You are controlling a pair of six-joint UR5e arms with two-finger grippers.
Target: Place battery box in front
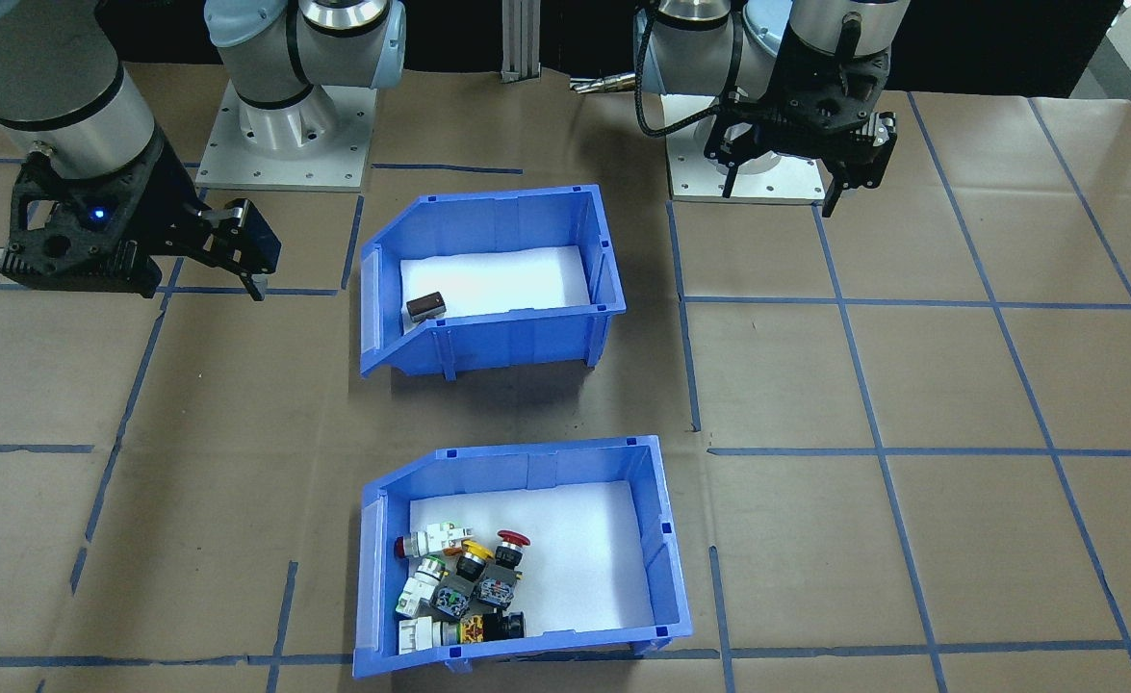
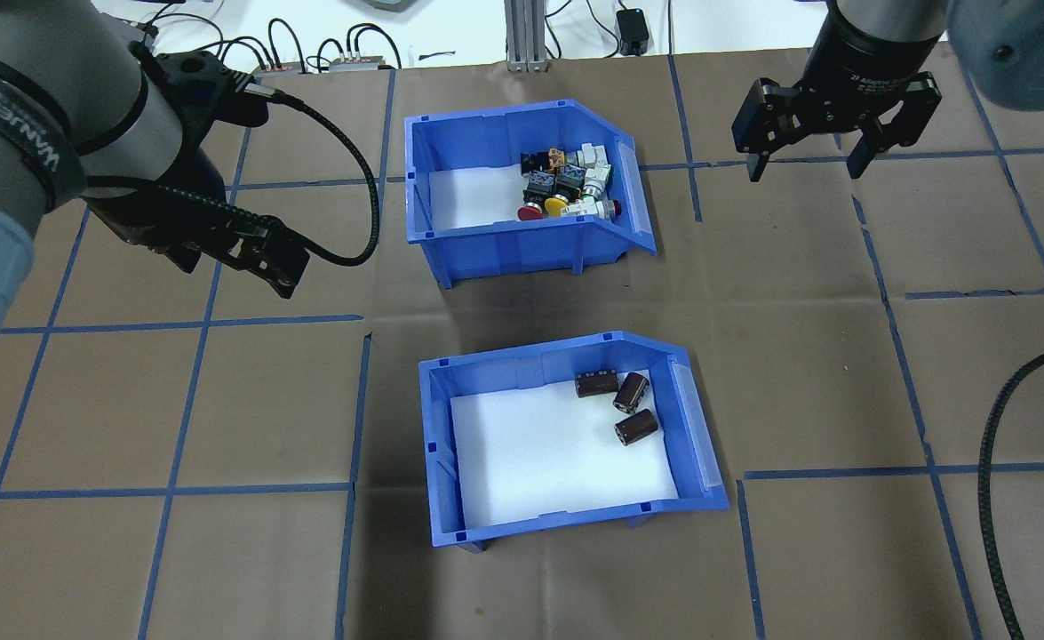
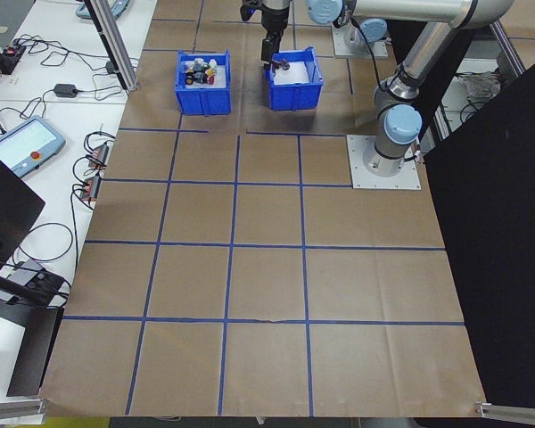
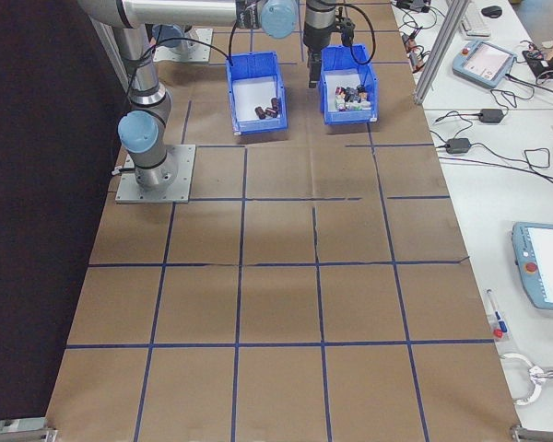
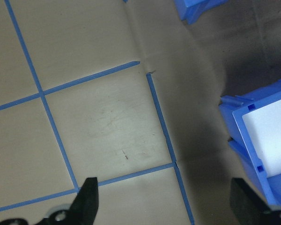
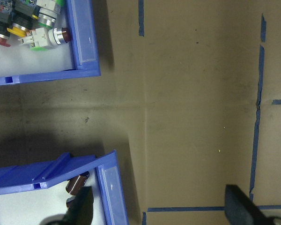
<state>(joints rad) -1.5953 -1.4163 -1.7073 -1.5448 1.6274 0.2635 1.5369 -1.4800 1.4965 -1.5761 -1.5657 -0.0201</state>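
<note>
On the taped tabletop [image 2: 841, 373], the battery box [image 2: 566, 436] sits nearer the robot, behind the switch bin [image 2: 522, 191]. Left gripper [image 2: 277, 258] and right gripper [image 2: 801, 164] hover released, empty; moving hasn't begun.

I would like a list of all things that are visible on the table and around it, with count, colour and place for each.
battery box: one, blue with white liner, table centre, on the robot's near side.
cells: three, dark brown, lying inside the battery box near its sloped side.
switch bin: one, blue with white liner, beyond the battery box, apart from it.
push-button switches: a pile, red, yellow, white, green, inside the switch bin.
table cover: brown paper with blue tape grid.
teach pendants: two, grey, on the white bench on the operators' side.
left gripper: one, black, open, empty, above the table left of the bins.
right gripper: one, black, open, empty, above the table right of the switch bin.
</note>
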